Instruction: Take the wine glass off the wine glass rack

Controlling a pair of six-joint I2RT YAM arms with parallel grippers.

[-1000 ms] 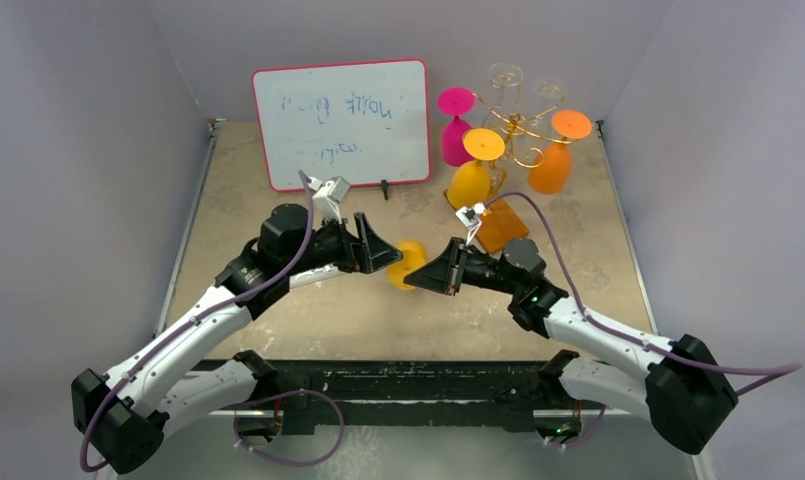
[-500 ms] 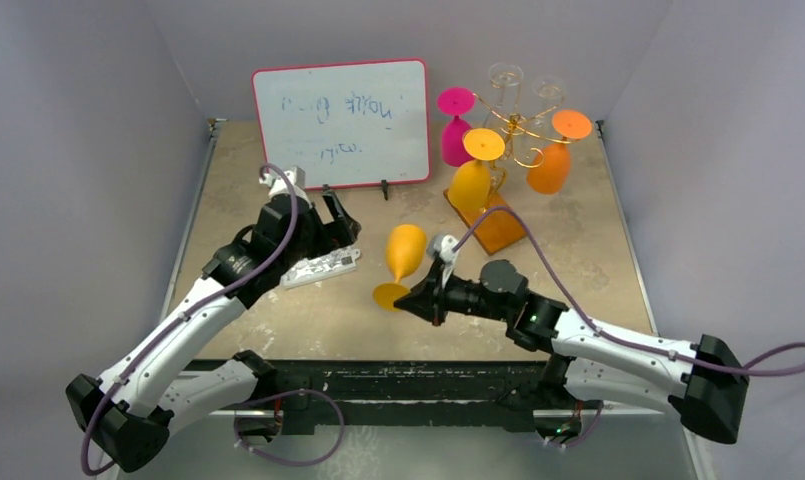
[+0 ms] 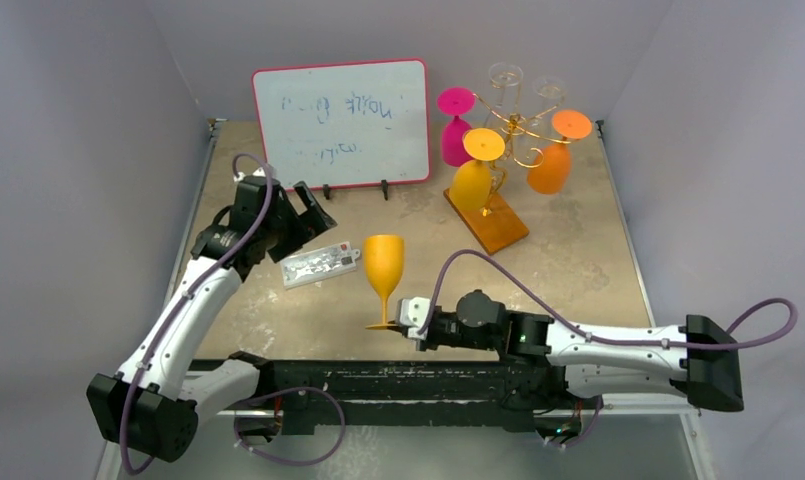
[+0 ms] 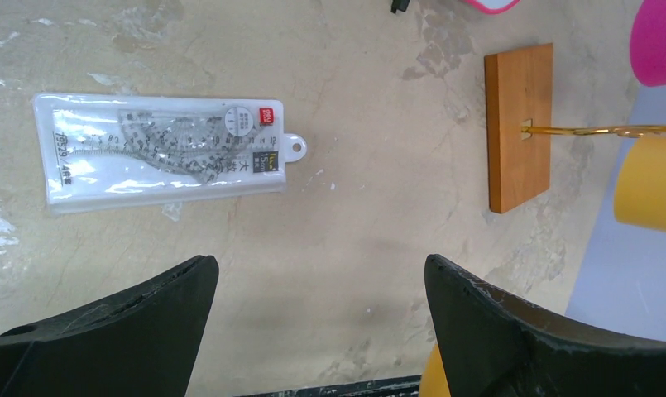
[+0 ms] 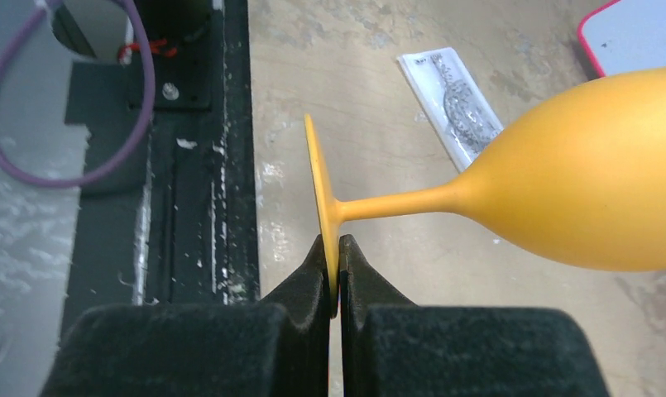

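The right claw [image 3: 401,322] pinches the upright yellow wine glass [image 3: 383,260] by its foot.

The wine glass [image 5: 577,198] has a smooth, matt orange-yellow finish, like coated plastic. The wine glass rack [image 3: 515,128] is shiny gold wire on a smooth wooden base [image 4: 519,124]. The table [image 4: 354,231] looks like mottled, worn stone. The ruler sleeve [image 4: 160,153] is glossy clear plastic. The right gripper [image 5: 337,248] is matt black and faintly grainy.
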